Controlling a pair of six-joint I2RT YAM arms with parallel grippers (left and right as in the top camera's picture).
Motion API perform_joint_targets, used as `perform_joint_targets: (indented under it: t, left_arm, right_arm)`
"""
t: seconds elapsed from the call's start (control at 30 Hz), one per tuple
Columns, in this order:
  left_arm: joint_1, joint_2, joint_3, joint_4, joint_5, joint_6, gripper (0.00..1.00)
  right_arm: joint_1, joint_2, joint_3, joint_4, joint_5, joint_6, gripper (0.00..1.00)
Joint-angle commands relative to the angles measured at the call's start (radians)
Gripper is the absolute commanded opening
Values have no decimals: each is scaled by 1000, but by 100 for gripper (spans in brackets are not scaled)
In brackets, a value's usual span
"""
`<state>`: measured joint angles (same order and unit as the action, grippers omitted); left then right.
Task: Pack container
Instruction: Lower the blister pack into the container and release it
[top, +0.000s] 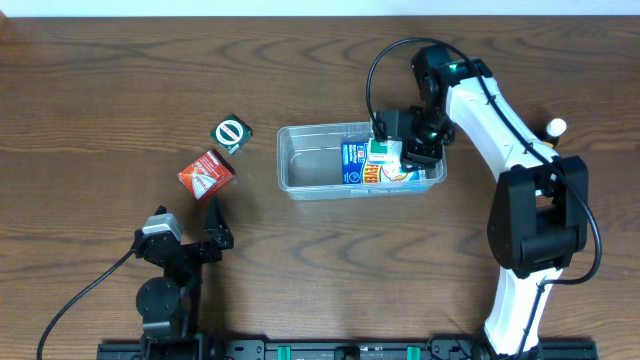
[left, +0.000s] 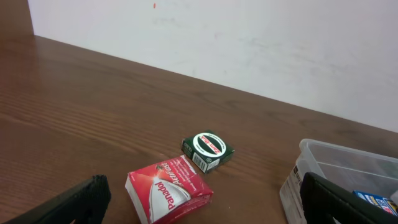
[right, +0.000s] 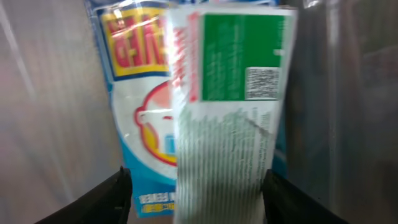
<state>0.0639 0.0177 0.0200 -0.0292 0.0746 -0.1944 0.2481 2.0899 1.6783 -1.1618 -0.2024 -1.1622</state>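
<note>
The clear plastic container (top: 288, 165) stands at mid-table; its corner shows in the left wrist view (left: 323, 155). Inside lie a blue and yellow packet (top: 352, 160) and a white-and-green box (top: 383, 155). My right gripper (top: 405, 140) hangs over the container's right end. In the right wrist view (right: 194, 199) its fingers are spread. The white-and-green box (right: 230, 112) sits between them against the right finger, on top of the blue packet (right: 140, 124). My left gripper (top: 215, 225) is open and empty at the front left. A red Panadol box (left: 168, 188) lies just ahead of it.
A small dark green box (top: 231, 134) with a round white label lies behind the red Panadol box (top: 206, 172), left of the container; it also shows in the left wrist view (left: 208, 149). A white wall runs along the table's far edge.
</note>
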Motion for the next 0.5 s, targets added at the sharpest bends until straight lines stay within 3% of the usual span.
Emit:
perform_joint_targets:
  t: [0.0,0.33,0.47]
  left_arm:
    - [5,1,-15,-34,11,3,98]
    - [5,1,-15,-34,11,3,98]
    - [5,1,-15,-34,11,3,98]
  right_arm:
    - [29,-28,10,-17,-14,-3,66]
    - [74,-216,10,7,49,0,73]
    - [74,-263,10,3,48,70,76]
